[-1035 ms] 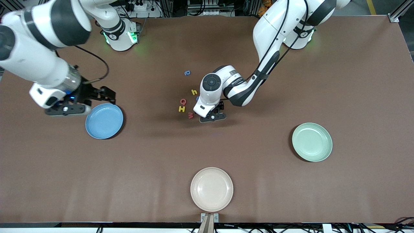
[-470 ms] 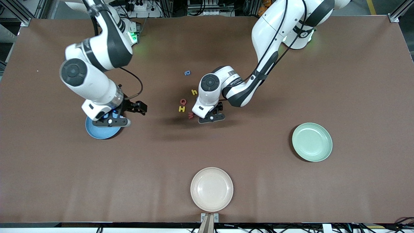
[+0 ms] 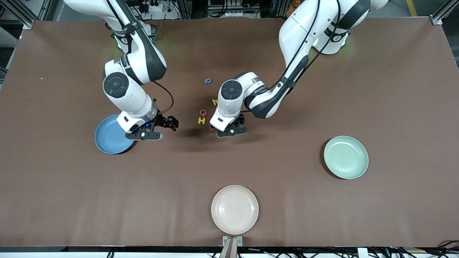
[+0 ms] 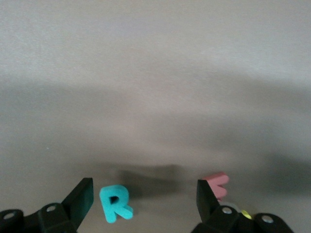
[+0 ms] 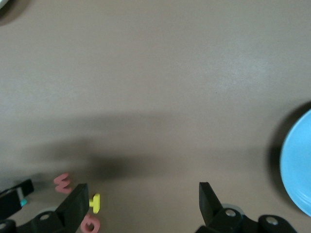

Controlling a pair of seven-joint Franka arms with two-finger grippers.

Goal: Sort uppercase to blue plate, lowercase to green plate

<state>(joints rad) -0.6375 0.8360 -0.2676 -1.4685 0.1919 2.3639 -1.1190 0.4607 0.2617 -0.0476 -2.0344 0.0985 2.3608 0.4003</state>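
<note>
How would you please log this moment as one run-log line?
left gripper: open over teal R | right gripper: open, empty, beside blue plate | plates: empty

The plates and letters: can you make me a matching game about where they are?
Things:
1. blue plate
2. green plate
3. cream plate
4. teal R

Places:
A. nearest the front camera
B. between the left gripper's open fingers
C. toward the left arm's end of the table
D. beside the right gripper

Pairs: 1-D, 2-C, 3-A, 4-B
</note>
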